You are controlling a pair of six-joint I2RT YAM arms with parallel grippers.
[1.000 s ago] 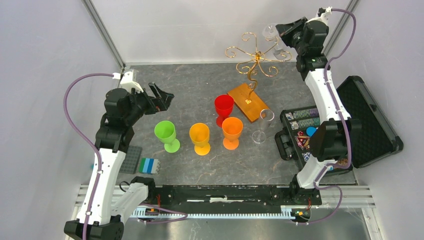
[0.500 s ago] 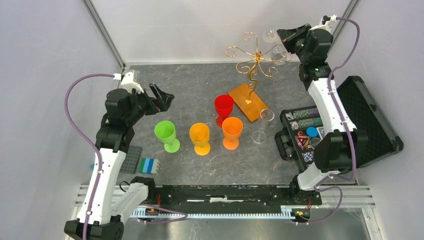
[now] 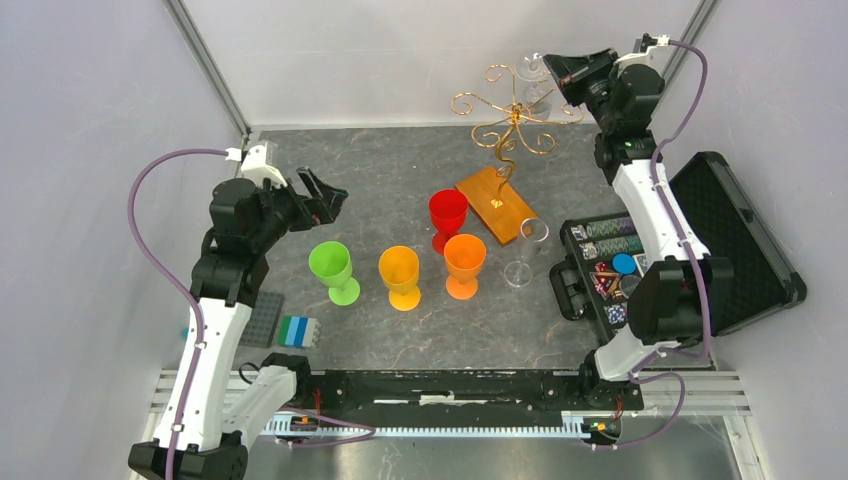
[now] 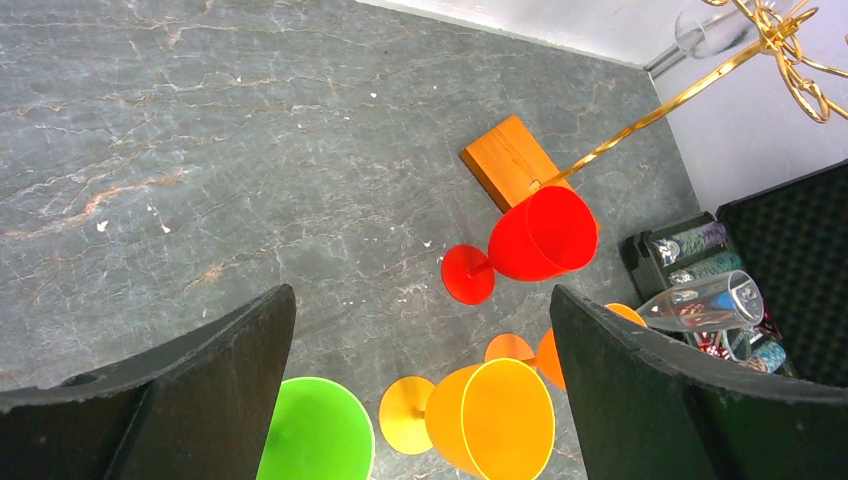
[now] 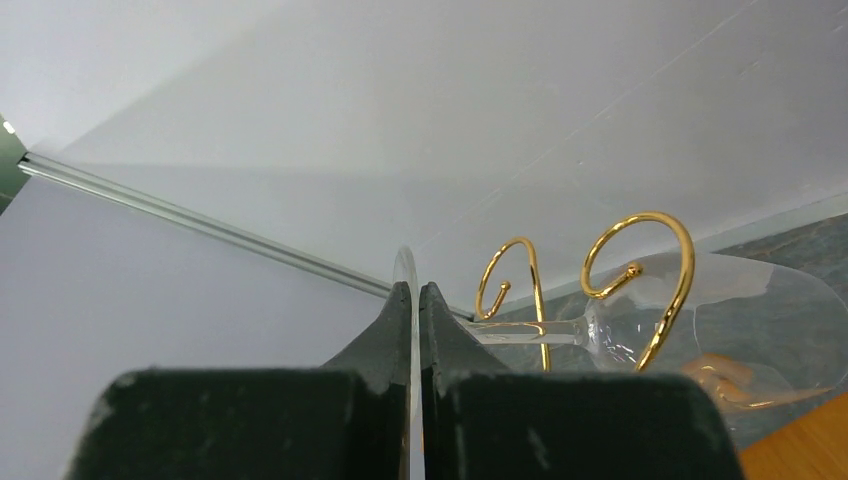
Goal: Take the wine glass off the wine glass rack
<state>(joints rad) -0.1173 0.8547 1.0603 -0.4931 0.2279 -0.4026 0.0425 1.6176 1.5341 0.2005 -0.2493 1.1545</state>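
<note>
Up at the far end, the wine glass point(image 3: 533, 76) is held by the right claw at the wine glass rack point(image 3: 511, 122), off its curls. Its stem lies outside the gold curls on the rack's right rear side, and its clear bowl point(image 5: 745, 325) is beyond one of them in the right wrist view. The right claw point(image 5: 412, 296) is pressed together on the thin disc of the glass's foot, pinching it edge-on between both fingers. The rack's amber base rests on the grey tabletop point(image 3: 380, 175).

Just in front of the base stand a red goblet point(image 3: 447, 213), an orange goblet point(image 3: 464, 262), a yellow goblet point(image 3: 400, 274) and a green goblet point(image 3: 332, 269), all upright. A clear flute point(image 3: 522, 250) stands beside the orange one, next to an open black case point(image 3: 740, 250).

The left claw point(image 3: 324, 194) is spread wide and holds nothing, hovering above the tabletop's left part.
</note>
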